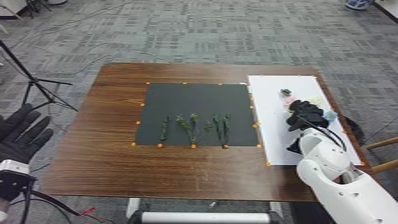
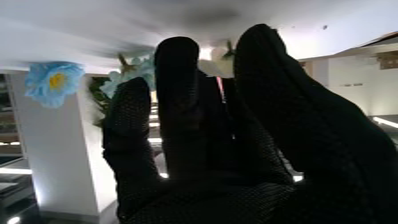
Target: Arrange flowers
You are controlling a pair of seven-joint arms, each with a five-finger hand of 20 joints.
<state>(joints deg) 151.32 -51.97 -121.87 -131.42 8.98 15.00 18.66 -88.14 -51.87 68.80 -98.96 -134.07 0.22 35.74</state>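
Right hand [image 1: 303, 114], fingers [image 2: 179, 100] straight, near flowers [image 2: 55, 82]

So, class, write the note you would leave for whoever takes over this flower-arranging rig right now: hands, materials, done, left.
Left hand: open, beside the table's left edge.
Right hand: over the white sheet, fingers straight, among the flowers; can't tell whether it touches one.
Materials: green stems on the dark mat; blue flower and pink flower by the right hand.
Done: the stems stand in a row along the mat's near part, tips pointing away from the robot.
Left, probably: bring flowers from the white sheet over to the stems.
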